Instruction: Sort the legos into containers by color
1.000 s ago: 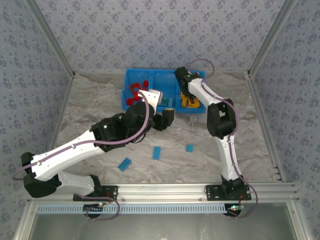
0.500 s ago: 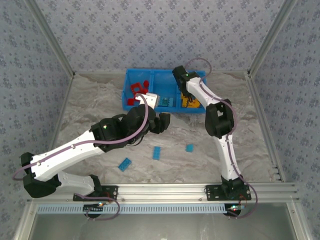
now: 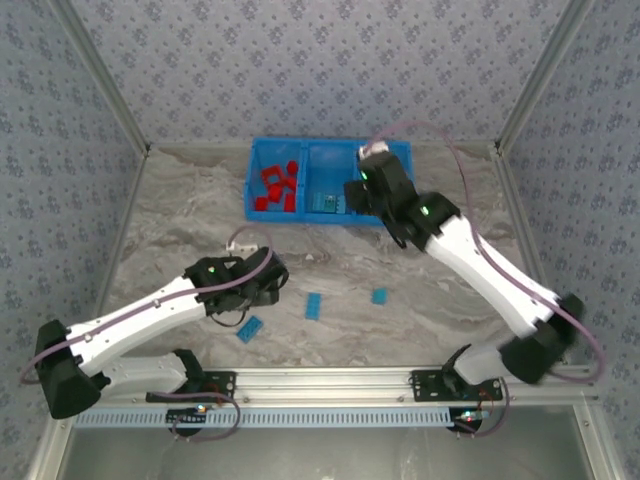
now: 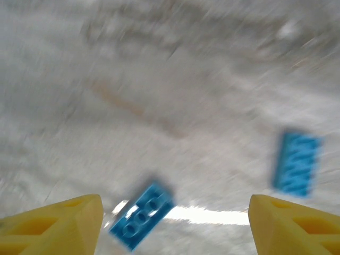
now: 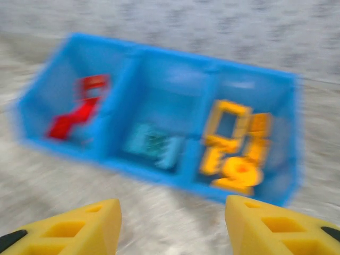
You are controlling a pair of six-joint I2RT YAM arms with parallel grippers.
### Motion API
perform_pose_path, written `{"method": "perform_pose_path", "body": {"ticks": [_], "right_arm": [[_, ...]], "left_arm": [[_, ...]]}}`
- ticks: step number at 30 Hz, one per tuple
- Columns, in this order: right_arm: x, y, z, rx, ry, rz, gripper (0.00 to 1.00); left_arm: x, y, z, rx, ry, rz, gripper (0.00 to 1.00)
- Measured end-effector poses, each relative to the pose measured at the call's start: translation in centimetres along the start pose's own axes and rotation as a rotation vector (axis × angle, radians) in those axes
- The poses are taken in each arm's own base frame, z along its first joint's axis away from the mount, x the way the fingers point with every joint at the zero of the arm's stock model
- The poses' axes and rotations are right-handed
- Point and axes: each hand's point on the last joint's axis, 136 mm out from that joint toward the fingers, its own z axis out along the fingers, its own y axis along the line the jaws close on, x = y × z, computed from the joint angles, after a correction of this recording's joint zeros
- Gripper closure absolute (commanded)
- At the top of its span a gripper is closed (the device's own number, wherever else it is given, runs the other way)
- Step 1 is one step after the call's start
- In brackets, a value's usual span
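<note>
The blue tray [image 3: 328, 152] of containers stands at the back. Red legos [image 3: 275, 187] fill its left compartment, light blue legos [image 3: 330, 205] its middle one, and yellow legos [image 5: 234, 149] its right one. Three light blue legos lie loose on the table: one at the left [image 3: 250, 328], one in the middle [image 3: 314, 305], one at the right [image 3: 379, 296]. My left gripper [image 3: 262, 292] hovers open above the left brick [image 4: 142, 215], which sits nearer its left finger. My right gripper [image 5: 172, 218] is open and empty, just in front of the tray's front wall [image 5: 159, 178].
The marbled table [image 3: 180, 210] is bounded by patterned walls left, right and behind. An aluminium rail [image 3: 330, 380] runs along the near edge. The right arm's forearm [image 3: 480, 265] slants across the right half of the table.
The left arm pulled back from the tray to the loose blue bricks. The right gripper opened, left the yellow compartment and drew back in front of the tray.
</note>
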Motion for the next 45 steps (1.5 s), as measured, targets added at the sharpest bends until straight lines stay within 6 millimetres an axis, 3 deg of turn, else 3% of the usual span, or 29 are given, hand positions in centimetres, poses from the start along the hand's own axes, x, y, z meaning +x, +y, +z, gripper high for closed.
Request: {"method": "perform_pose_path", "body": {"ticks": [3, 6, 8, 10, 16, 24, 29, 36, 41, 45], "right_arm": [[5.0, 4.9, -3.0, -0.293, 0.028, -0.049, 0.42], [10.6, 9.3, -5.6, -0.525, 0.121, -0.121, 0.41], [13.2, 11.4, -7.6, -0.638, 0.169, -0.158, 0.41], [14.5, 12.4, -9.4, -0.707, 0.188, -0.165, 0.40], [15.2, 13.2, -13.2, -0.814, 0.163, -0.122, 0.39], [17.2, 13.9, -13.4, -0.815, 0.217, -0.101, 0.41], [17.2, 14.2, -13.2, -0.813, 0.219, -0.089, 0.42], [17.4, 14.9, -13.3, -0.832, 0.215, -0.095, 0.43], [17.2, 15.1, -13.4, -0.830, 0.191, -0.106, 0.42], [16.6, 15.0, -13.3, -0.794, 0.147, -0.134, 0.41]], "left_arm": [[2.3, 1.6, 1.9, -0.074, 0.079, 0.014, 0.26], [3.6, 1.9, 3.4, -0.128, 0.141, 0.043, 0.23], [4.3, 1.7, 4.4, -0.149, 0.178, 0.068, 0.23], [5.0, 1.5, 5.2, -0.156, 0.212, 0.088, 0.21], [7.5, 2.0, 7.0, -0.157, 0.302, 0.116, 0.21], [9.2, 1.8, 8.7, -0.134, 0.368, 0.126, 0.27], [9.2, 1.3, 9.0, -0.112, 0.377, 0.132, 0.37], [8.8, 0.4, 9.3, -0.072, 0.358, 0.132, 0.68], [8.0, 0.6, 9.2, -0.078, 0.318, 0.135, 0.76], [6.0, 0.1, 7.6, -0.071, 0.265, 0.139, 0.76]]}}
